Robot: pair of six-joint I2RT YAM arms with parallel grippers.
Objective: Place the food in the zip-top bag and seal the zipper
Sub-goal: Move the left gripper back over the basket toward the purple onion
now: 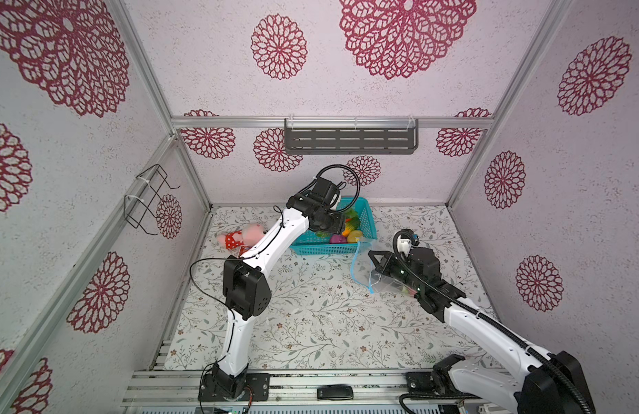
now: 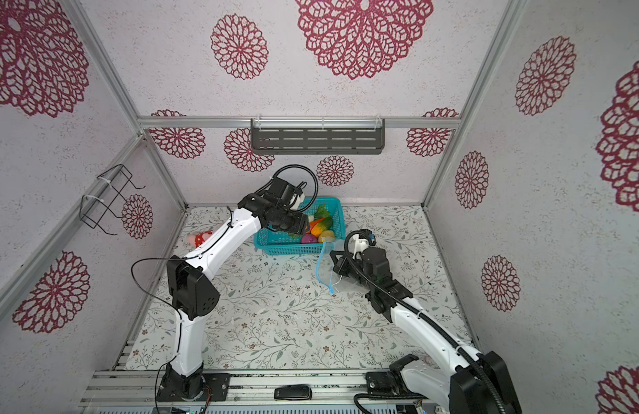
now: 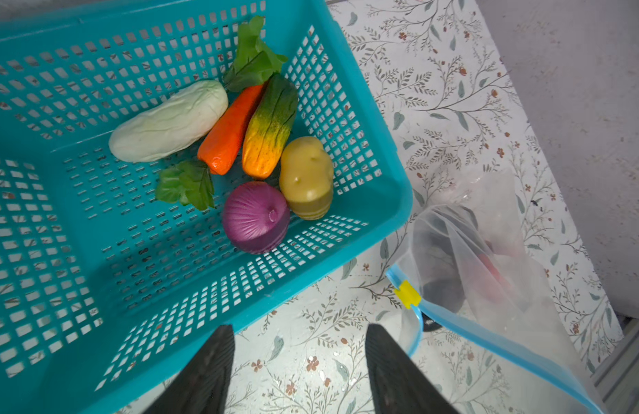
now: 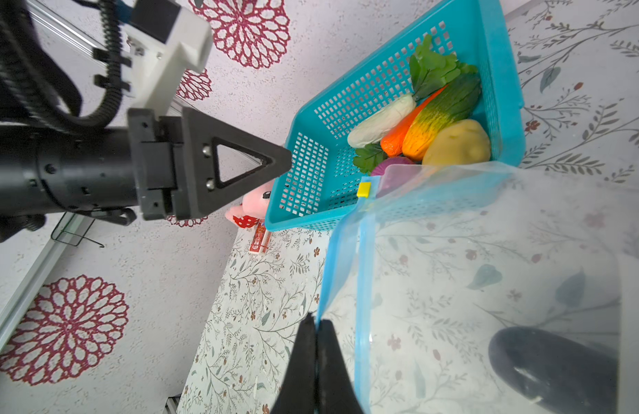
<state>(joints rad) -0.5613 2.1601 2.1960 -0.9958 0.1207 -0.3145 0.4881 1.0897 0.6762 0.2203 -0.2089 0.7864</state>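
Right wrist: claw [image 4: 316, 324] pinches zipper [image 4: 364, 279], long axis toward basket [image 4: 507, 107].

Teal basket [image 3: 391, 157], purple onion [image 3: 255, 217], orange carrot [image 3: 228, 132], blue-edged clear bag [image 3: 490, 251].

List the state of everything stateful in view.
zip-top bag: mouth open, eggplant inside.
zipper: unsealed, yellow slider at one end.
basket: upright, holds the rest of the food.
left tool: open, empty.
right tool: shut on zip-top bag's lip.

overhead stereo pair, close wrist views sharing basket [image 3: 391, 172]
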